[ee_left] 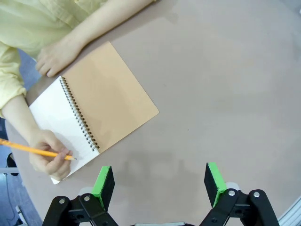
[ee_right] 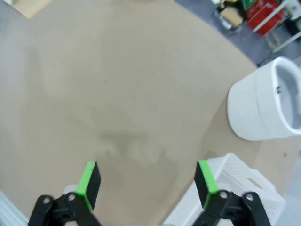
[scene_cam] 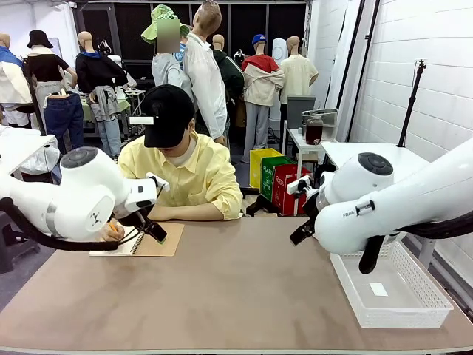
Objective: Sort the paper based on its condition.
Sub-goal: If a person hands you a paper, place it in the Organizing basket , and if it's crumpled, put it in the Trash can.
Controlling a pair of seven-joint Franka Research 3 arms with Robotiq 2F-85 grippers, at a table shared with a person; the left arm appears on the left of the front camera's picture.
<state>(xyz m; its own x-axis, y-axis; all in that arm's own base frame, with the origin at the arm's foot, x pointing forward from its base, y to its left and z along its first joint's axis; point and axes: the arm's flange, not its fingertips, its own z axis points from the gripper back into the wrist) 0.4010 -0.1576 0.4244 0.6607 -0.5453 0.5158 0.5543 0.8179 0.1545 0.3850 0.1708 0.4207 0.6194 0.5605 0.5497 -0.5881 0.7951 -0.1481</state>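
Table (scene_cam: 222, 296): brown top, carrying everything listed. Notebook (ee_left: 110, 96): spiral-bound with a kraft cover, lying open and flat at the table's far left, in front of a seated person in a yellow shirt. Paper: a white page (ee_left: 56, 110) of that notebook, lying face up beside the cover and joined to it at the spiral. Writing hand (ee_left: 47, 157): resting on the page's lower corner and holding an orange pencil (ee_left: 33, 149) with its tip on the sheet. Other hand (ee_left: 54, 56): lying on the table just beside the notebook's far corner. Left gripper (ee_left: 159, 188): hanging above bare table near the notebook, jaws spread wide and gripping nothing. Right gripper (ee_right: 146, 186): hanging over bare table, jaws likewise spread wide and gripping nothing. White basket (scene_cam: 405, 316): sitting at the table's right side, under the right arm, with a small white slip (scene_cam: 378, 288) lying on its floor; what the slip is cannot be told.
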